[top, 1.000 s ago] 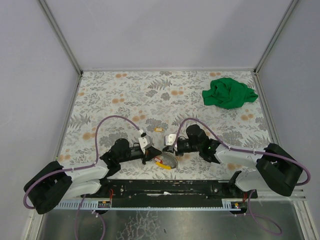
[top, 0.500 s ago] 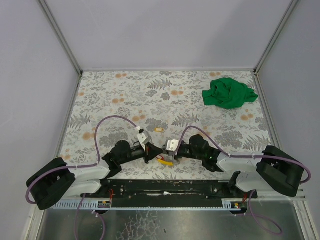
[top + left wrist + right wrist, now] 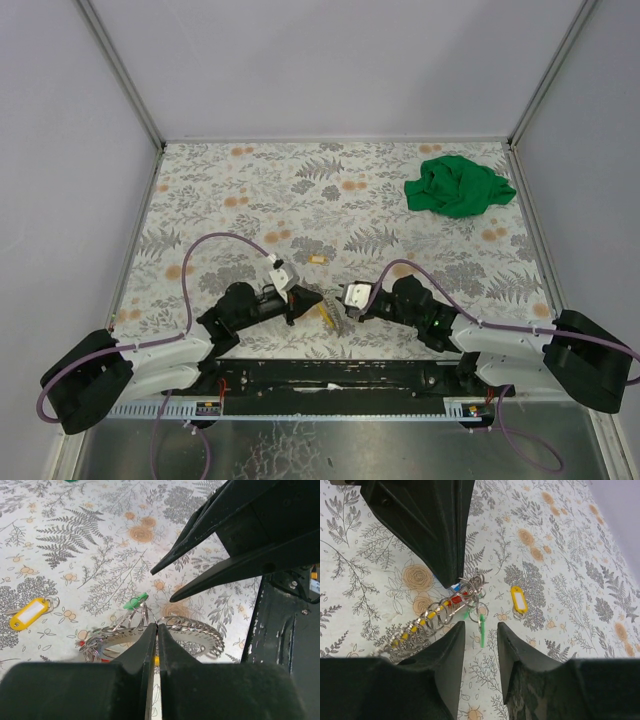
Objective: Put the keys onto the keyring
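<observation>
My left gripper [image 3: 156, 626] is shut on the keyring [image 3: 192, 630], a curved silvery metal piece that carries several small wire rings, held low over the table. A green-tagged key [image 3: 481, 625] hangs from one of its rings [image 3: 476, 587], and in the left wrist view the green tag [image 3: 136, 601] shows just past my fingertips. My right gripper [image 3: 481, 630] stands open just short of that green key, with nothing between its fingers. A yellow-tagged key [image 3: 519, 599] lies loose on the table beyond; from above this yellow key [image 3: 318, 261] sits behind both grippers.
A crumpled green cloth [image 3: 458, 185] lies at the back right of the flowered table [image 3: 250, 190]. The two grippers face each other closely near the front edge, left gripper [image 3: 298, 298] and right gripper [image 3: 347, 302]. The black base rail [image 3: 330, 375] runs just in front of them.
My right gripper has opened and drawn back from the keyring, leaving the green key hanging on a ring. Both arms have stayed at about the same height. The left gripper stays shut.
</observation>
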Tool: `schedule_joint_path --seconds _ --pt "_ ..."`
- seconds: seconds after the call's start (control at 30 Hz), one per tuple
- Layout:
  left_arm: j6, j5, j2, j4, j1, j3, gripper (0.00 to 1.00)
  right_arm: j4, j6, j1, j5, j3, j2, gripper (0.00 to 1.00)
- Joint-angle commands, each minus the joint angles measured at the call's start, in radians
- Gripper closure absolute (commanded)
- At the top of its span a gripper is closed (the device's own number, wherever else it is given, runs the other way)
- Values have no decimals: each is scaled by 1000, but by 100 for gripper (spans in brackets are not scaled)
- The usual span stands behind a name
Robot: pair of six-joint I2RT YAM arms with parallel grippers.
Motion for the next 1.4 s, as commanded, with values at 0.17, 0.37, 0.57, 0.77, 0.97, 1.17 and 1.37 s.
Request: schedule_joint_path --seconds 0.17,0.37,0.57,0.77,0.97,1.17,1.37 --pt "115 96 -14 -36 -3 19 100 -73 -71 -15 -133 116 46 64" --pt "140 133 -1 -32 -4 21 100 -125 -68 -31 -230 156 95 67" --pt "170 158 -5 -33 -4 21 100 -224 -93 -54 -320 201 117 68" --pt "187 216 -4 -23 -3 18 100 -233 -94 -61 -345 217 141 75" --pt "194 178 0 -27 -4 12 98 -266 -77 -62 -345 227 131 97" --pt "178 111 4 45 -3 -36 66 -160 9 -69 -323 157 93 100" --pt "180 101 19 67 -4 -46 62 -8 124 -71 -309 98 103 100"
